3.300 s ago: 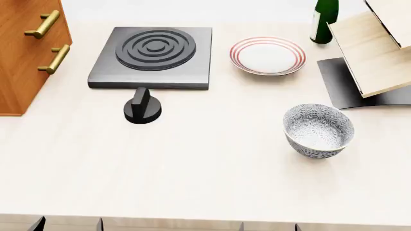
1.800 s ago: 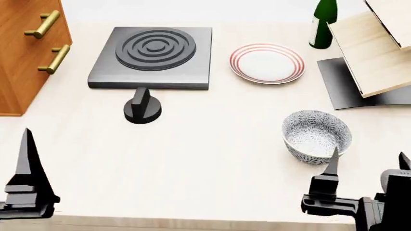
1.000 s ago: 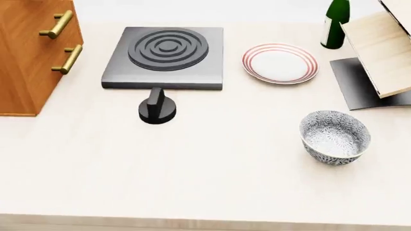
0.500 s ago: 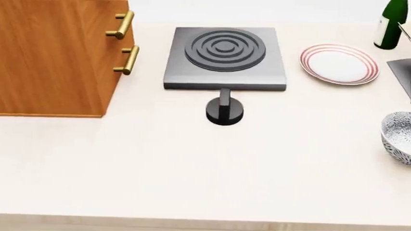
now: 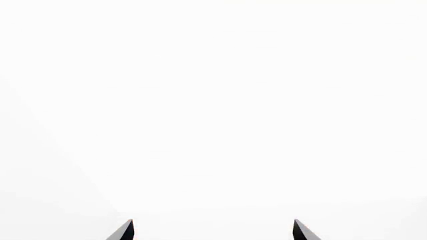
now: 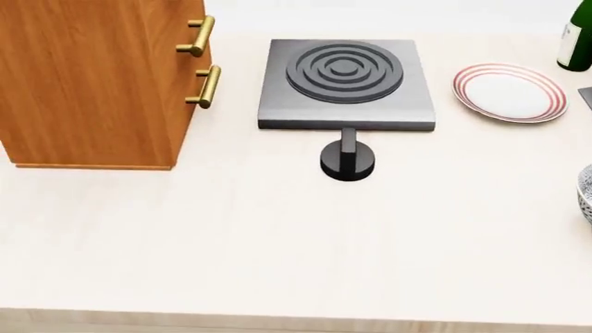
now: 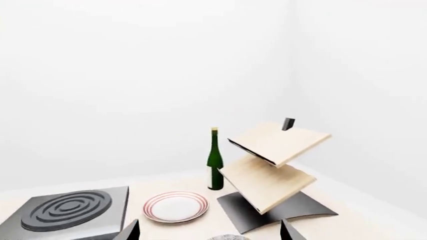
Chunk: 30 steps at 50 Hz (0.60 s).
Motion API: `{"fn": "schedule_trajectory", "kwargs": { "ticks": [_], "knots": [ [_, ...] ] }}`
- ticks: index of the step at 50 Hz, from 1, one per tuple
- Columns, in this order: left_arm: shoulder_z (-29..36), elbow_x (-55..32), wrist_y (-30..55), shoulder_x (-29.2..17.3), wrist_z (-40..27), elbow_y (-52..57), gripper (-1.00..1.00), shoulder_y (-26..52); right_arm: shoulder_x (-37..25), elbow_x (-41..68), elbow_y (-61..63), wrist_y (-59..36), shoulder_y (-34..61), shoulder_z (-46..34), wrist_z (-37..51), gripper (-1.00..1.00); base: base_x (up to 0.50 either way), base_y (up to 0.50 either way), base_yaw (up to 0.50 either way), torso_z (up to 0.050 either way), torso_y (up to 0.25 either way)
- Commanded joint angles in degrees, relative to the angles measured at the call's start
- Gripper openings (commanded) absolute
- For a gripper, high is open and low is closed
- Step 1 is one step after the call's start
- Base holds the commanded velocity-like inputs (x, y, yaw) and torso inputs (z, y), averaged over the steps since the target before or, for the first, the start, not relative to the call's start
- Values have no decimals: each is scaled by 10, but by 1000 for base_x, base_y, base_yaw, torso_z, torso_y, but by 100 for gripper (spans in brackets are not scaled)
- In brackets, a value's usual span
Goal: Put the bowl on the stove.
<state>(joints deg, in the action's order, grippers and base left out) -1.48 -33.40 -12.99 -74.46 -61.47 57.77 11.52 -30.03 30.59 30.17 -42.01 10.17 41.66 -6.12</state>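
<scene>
The bowl (image 6: 586,194) rests on the worktop (image 6: 277,243) at the head view's right edge, well right of the stove (image 6: 344,83), nearest the right end effector (image 7: 208,231), fingers spread, empty.

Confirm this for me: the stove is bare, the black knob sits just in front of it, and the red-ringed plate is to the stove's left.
Not quite. The stove is bare and the black knob sits just in front of it, but the head view shows the red-ringed plate to the stove's right. What stands to its left is the wooden cabinet.
</scene>
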Motion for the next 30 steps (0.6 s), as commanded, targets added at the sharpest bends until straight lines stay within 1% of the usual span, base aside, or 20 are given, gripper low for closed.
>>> {"fn": "schedule_trajectory", "kwargs": {
  "ticks": [1,12,30],
  "knots": [
    [9,5,-4,2,0,-5,100,-1,6,6,4,17,-9,2,-16,100,191,0,0,0,0],
    [24,11,-5,8,2,-8,100,4,7,-1,-3,24,-12,-5,-15,100,473,4,0,0,0],
    [28,14,-7,10,2,-11,100,2,7,-4,-5,29,-16,-9,-16,100,500,4,0,0,0]
  ]
}}
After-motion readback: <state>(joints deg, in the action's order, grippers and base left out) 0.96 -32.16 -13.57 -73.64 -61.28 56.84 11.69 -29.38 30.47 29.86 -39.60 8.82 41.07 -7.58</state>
